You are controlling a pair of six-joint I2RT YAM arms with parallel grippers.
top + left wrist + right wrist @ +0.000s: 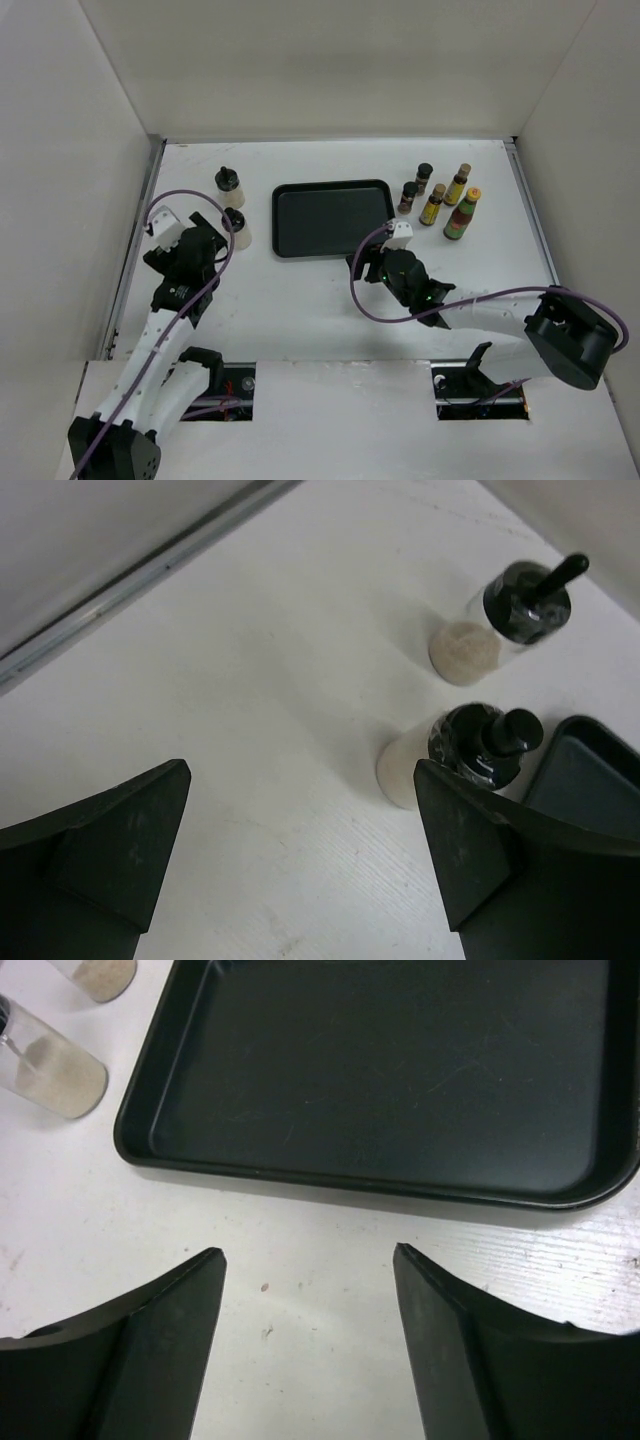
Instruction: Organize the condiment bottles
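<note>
So, both spread wide & empty: left gripper lines up on the near cream bottle, prob. first pick; right gripper faces the tray; five bottles wait right of it.

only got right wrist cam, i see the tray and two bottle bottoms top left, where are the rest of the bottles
Observer: The red-green bottle, two yellow-labelled bottles and two dark brown bottles stand clustered right of the tray.
Operator: left claw holding anything
Observer: No, the left claw is open, holding nothing.
Operator: those two by me capped
Observer: Yes, both cream bottles wear black caps.
</note>
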